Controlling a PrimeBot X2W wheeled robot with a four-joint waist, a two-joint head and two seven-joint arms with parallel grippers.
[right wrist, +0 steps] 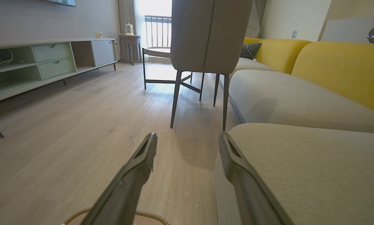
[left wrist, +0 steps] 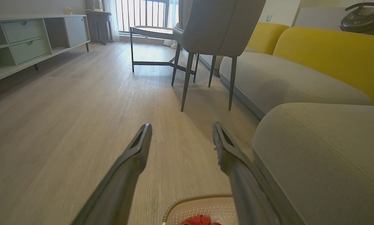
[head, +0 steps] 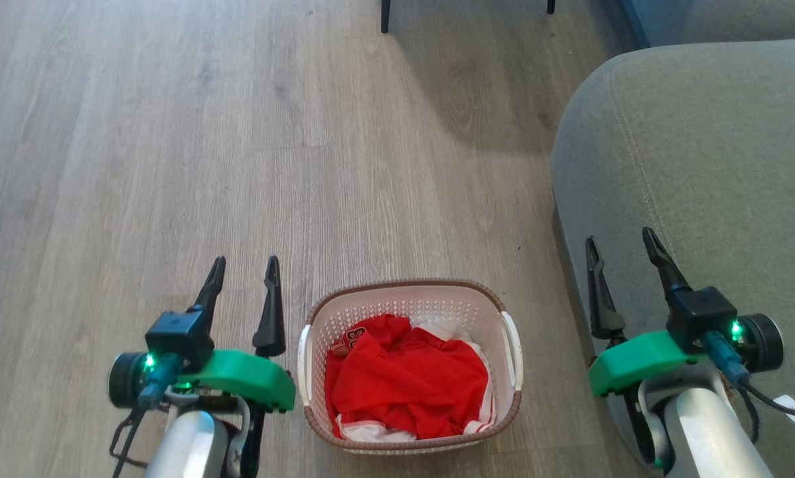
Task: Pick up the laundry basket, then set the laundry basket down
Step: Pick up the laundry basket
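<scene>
Sitting on floor [head: 172, 166], laundry basket [head: 405, 285] between left fingers [head: 271, 318] and right fingers [head: 600, 305]; each pair wide, empty.

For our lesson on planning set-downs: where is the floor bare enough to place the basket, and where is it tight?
Bare: the wide floor left of and ahead of the basket, bordered by the left gripper, the chair legs far ahead and the sofa on the right. Tight: the narrow strip between basket and sofa, near the right gripper.
</scene>
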